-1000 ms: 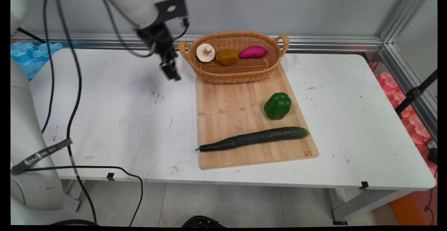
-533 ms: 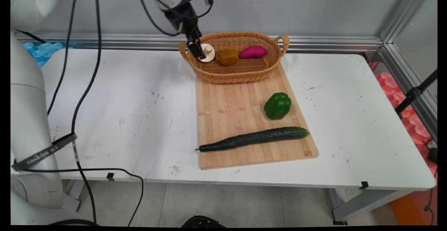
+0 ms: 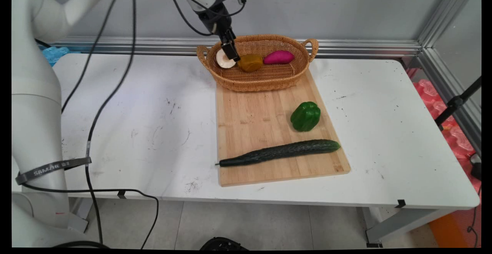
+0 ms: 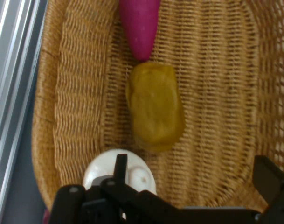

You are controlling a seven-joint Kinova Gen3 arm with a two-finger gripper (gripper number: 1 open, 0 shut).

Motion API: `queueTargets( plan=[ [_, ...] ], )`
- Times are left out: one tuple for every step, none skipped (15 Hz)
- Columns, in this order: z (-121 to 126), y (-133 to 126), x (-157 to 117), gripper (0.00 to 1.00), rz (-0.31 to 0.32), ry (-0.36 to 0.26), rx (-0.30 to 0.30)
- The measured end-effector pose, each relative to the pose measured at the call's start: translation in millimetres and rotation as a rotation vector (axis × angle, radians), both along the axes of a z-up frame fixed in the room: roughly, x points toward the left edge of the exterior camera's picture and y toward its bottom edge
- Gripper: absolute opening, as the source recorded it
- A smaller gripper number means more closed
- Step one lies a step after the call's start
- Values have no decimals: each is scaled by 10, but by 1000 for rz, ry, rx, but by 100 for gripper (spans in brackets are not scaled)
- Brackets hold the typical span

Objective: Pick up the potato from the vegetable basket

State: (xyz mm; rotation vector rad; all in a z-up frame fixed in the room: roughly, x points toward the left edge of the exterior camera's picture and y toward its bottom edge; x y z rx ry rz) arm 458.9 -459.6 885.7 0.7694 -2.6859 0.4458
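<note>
Gripper (image 4: 193,184): fingers spread apart, hovering over basket (image 3: 269,78), nothing held.
Mushroom (image 3: 222,58): cream cap, basket's left end, partly hidden by gripper.
Potato (image 4: 155,107): ochre, lumpy.

Black two-finger gripper (image 3: 232,54) moved from over bare table left of the oval wicker basket (image 3: 265,78) to above its left end, over the white mushroom (image 3: 223,59).
</note>
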Motion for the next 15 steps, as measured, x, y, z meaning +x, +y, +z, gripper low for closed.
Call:
queueTargets(
  plan=[
    [-61,-84,6,100,-2,11,0],
    [-121,-163,10,100,-2,23,0],
    [-171,-225,13,100,-1,34,0],
    [-204,-266,15,100,1,42,0],
    [-255,-323,19,100,5,53,-1],
    [-287,-357,20,100,8,59,-1],
    [-334,-405,22,100,11,69,-1],
    [-365,-434,24,100,14,75,-1],
    [-411,-475,24,100,16,84,0],
    [-441,-500,24,100,18,90,0],
    [-483,-533,21,100,21,98,1],
    [-536,-576,15,100,24,110,1],
    [-574,-603,12,100,27,118,2],
    [-609,-629,8,100,31,126,2],
    [-632,-646,5,100,33,131,3]
  ],
)
